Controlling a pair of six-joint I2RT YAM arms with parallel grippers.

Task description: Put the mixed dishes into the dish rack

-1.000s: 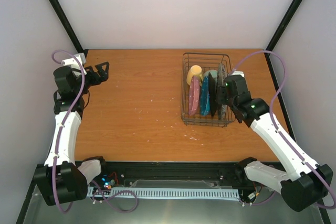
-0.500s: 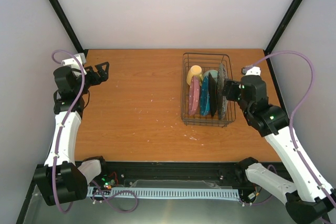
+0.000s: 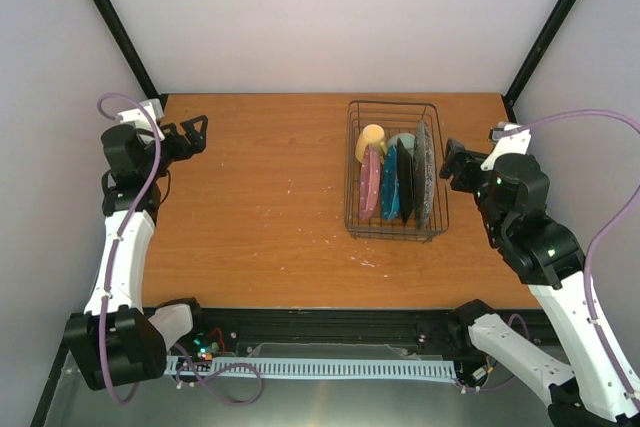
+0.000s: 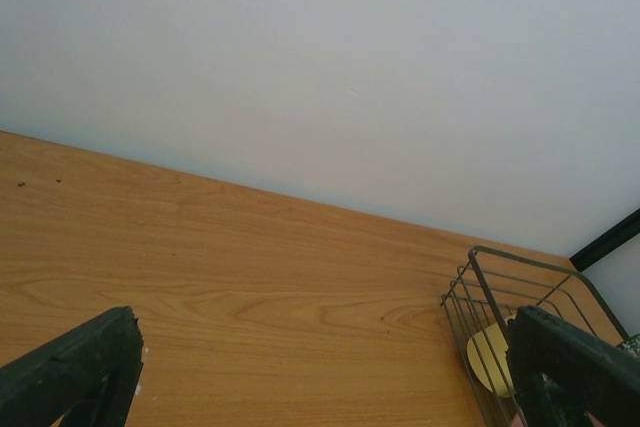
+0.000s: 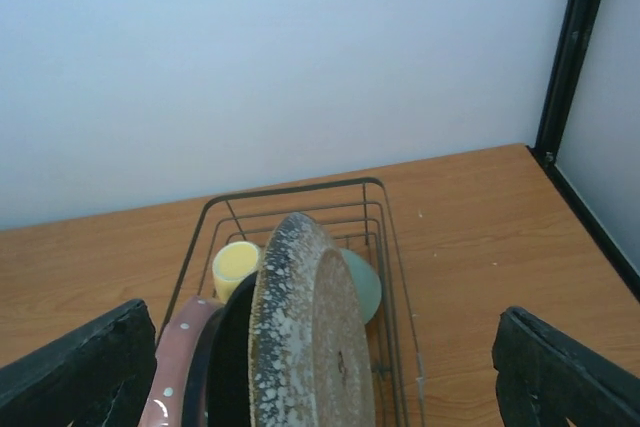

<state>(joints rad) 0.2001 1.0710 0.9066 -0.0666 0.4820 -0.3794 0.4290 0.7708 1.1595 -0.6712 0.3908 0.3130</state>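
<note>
Dishes fill the dish rack (image 3: 396, 229), right of centre in the overhead frame: yellow mug (image 3: 369, 139), mint bowl (image 3: 402, 142), and pink plate (image 3: 370, 185), teal plate (image 3: 391, 192), dark-rimmed plate (image 3: 405, 179) and grey speckled plate (image 3: 425, 175) on edge. Just right of it, the right gripper (image 3: 452, 162) hovers spread and empty; the left gripper (image 3: 197, 134), at far left, is spread too.

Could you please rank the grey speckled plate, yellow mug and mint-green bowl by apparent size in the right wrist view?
1. grey speckled plate: clearly largest, though also nearest the camera.
2 and 3. yellow mug and mint-green bowl: not ranked; their visible parts look alike, and the plate hides much of the bowl.
</note>
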